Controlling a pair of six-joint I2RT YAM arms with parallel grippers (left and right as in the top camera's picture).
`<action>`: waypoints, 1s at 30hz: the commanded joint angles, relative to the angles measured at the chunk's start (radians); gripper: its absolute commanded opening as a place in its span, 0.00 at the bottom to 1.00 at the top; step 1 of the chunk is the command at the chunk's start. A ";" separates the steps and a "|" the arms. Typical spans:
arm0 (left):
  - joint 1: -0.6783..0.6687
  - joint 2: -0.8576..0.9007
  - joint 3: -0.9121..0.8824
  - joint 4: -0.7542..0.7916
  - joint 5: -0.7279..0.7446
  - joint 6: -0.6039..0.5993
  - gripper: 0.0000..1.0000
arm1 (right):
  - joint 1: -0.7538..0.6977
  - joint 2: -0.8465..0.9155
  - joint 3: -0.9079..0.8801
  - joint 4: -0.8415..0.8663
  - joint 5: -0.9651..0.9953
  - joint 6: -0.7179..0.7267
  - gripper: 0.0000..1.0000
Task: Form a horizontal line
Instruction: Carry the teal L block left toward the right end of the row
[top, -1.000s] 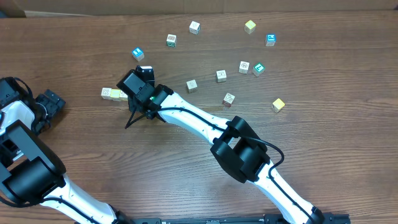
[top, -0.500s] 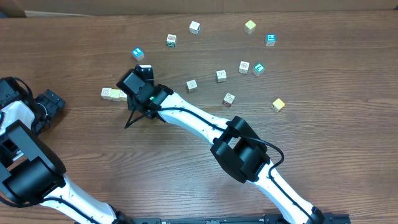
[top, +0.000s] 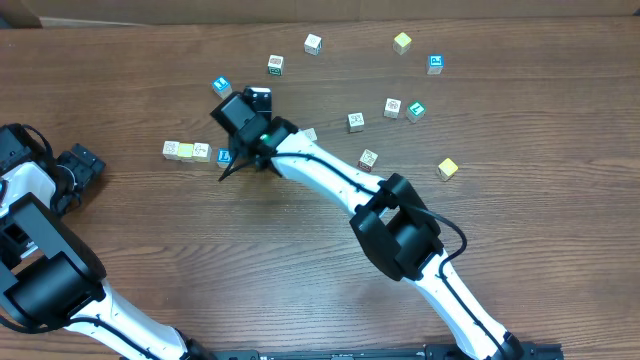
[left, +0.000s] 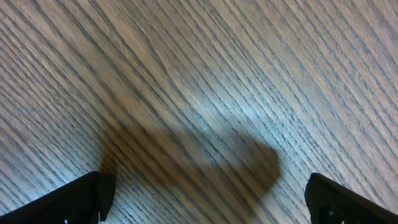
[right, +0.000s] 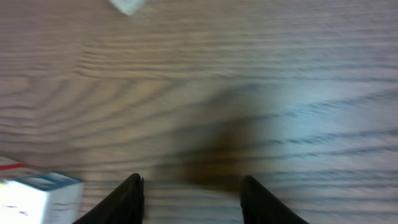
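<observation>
At the row's (top: 186, 150) blue end, I'd raise my empty, parted right fingers (top: 232, 165) straight up, no nudging; left fingers (top: 88, 165) gape.

Below the row of four cubes (top: 196, 152) the desk (top: 200, 240) is bare wood, wide enough to pass freely, and so is the strip between the row's white end and the left arm (top: 40, 200) at the left edge. The right arm (top: 320, 180) lies slantwise from the lower right up to the row's blue end and bars that side. Loose cubes (top: 356, 122) dot the upper right with gaps between; one blue cube (top: 222, 86) sits near, above the row.
</observation>
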 joint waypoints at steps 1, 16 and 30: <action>0.017 0.074 -0.060 -0.040 -0.031 -0.014 1.00 | 0.006 0.006 -0.005 -0.037 -0.062 0.004 0.37; 0.017 0.074 -0.060 -0.040 -0.031 -0.014 1.00 | 0.040 0.006 -0.005 -0.039 -0.177 0.003 0.11; 0.017 0.074 -0.060 -0.040 -0.031 -0.014 1.00 | 0.040 0.006 -0.005 -0.006 -0.177 0.003 0.12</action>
